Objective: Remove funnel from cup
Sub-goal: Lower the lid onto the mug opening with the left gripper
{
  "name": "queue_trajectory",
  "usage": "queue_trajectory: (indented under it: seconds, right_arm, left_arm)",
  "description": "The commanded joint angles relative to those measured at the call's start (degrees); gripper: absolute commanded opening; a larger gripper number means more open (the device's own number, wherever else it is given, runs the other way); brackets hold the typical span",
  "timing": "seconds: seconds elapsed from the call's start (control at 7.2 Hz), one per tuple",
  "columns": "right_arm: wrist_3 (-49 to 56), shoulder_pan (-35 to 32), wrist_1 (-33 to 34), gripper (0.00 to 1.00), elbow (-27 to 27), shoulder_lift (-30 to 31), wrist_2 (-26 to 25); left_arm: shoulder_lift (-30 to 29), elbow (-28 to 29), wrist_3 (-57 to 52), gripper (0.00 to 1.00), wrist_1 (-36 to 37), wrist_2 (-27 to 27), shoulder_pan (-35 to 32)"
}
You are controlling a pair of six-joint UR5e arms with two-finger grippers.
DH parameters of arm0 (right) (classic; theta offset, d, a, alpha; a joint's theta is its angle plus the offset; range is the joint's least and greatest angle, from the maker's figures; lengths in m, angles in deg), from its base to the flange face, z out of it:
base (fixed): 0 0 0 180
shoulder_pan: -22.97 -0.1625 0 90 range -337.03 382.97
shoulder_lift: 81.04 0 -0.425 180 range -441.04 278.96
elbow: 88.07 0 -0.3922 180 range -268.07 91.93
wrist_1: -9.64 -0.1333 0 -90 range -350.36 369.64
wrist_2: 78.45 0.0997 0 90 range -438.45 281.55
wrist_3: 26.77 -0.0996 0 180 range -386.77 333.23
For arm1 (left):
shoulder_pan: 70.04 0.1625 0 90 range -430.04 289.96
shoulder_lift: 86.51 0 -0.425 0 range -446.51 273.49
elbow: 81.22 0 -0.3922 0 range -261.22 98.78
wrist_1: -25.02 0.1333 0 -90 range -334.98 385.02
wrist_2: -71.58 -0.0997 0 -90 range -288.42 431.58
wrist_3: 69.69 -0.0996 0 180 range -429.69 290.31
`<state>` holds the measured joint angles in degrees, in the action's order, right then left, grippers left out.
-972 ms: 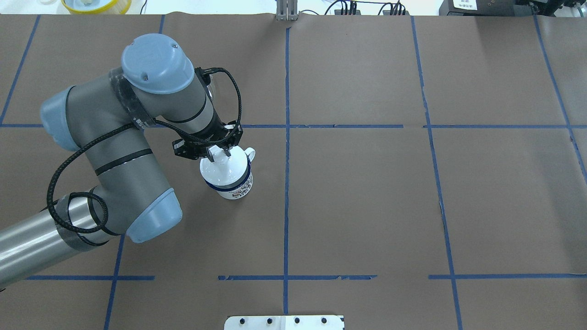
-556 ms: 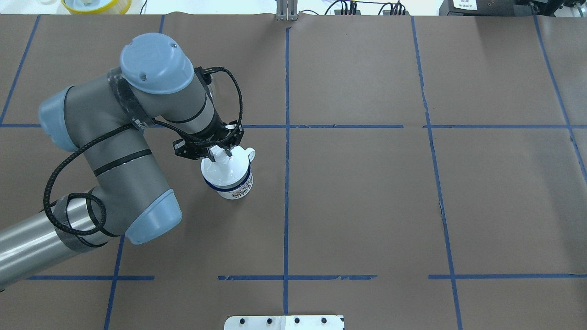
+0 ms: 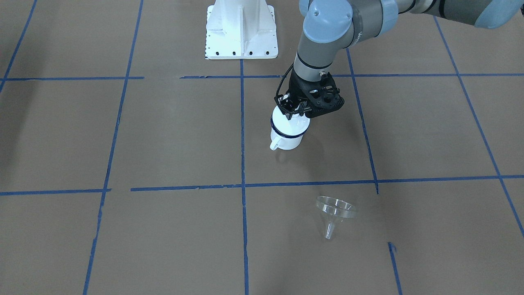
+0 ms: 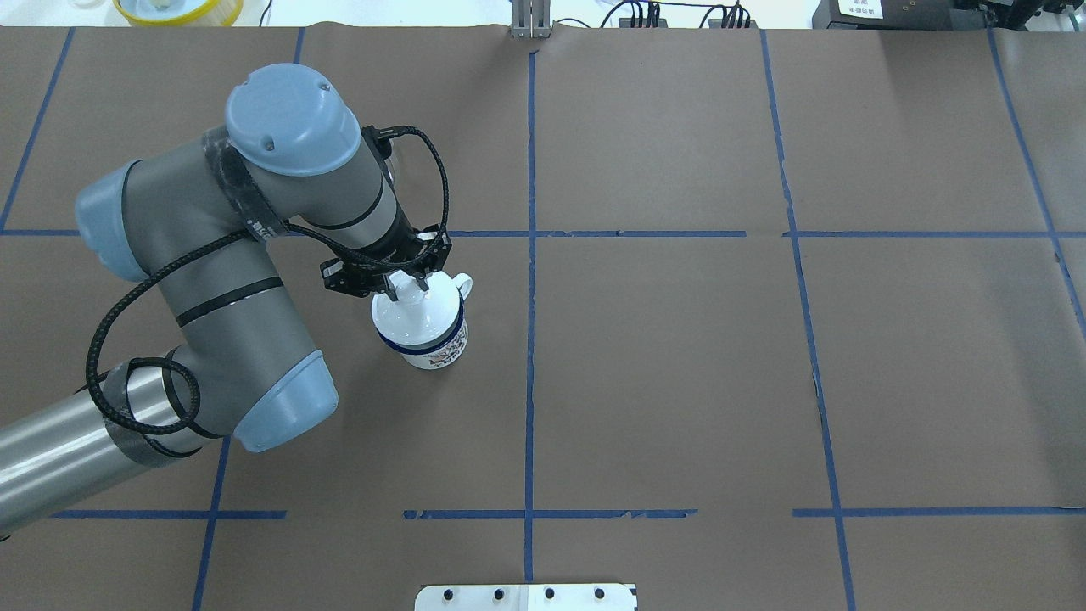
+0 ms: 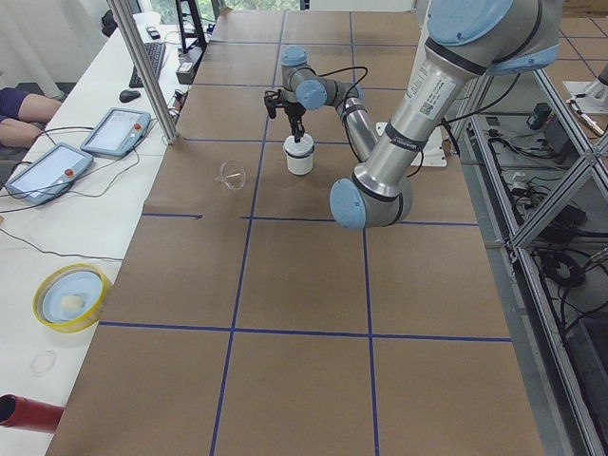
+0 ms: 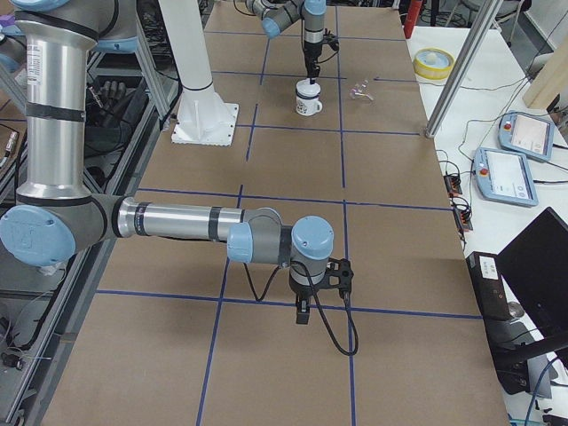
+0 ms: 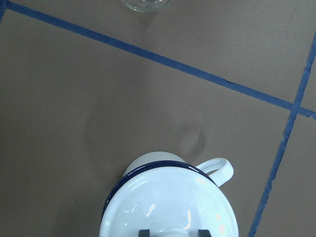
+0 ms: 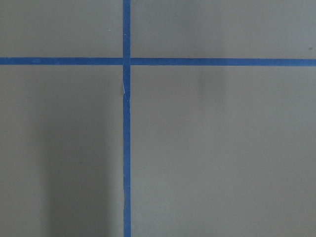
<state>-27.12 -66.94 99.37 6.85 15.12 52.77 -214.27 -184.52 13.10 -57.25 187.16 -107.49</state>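
Nearest you, the clear conical funnel [image 3: 335, 211] lies on the brown tabletop [image 3: 163, 246], well apart from the white enamel mug with blue rim [image 3: 286, 141]. Left jaws pinch the knob of its round white lid [image 3: 287, 125]. Right jaws: can't tell.

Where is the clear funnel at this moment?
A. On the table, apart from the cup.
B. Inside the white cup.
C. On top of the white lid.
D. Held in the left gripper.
A: the funnel rests on the brown table, well apart from the cup, which has only a white lid on it.
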Motion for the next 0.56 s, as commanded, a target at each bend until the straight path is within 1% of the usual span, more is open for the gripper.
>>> queue_trajectory:
  seconds: [0.0,0.14,0.42]
  right_arm:
    - [0.0,0.0,0.0,1.00,0.0,0.0,0.0]
    - [0.0,0.0,0.0,1.00,0.0,0.0,0.0]
    - [0.0,0.0,0.0,1.00,0.0,0.0,0.0]
  left_arm:
    - [0.1,0.1,-0.1,0.40,-0.1,0.0,0.0]
    - [0.3,-0.1,-0.1,0.99,-1.2,0.0,0.0]
    - [0.4,-0.5,-0.1,1.00,-1.4,0.0,0.0]
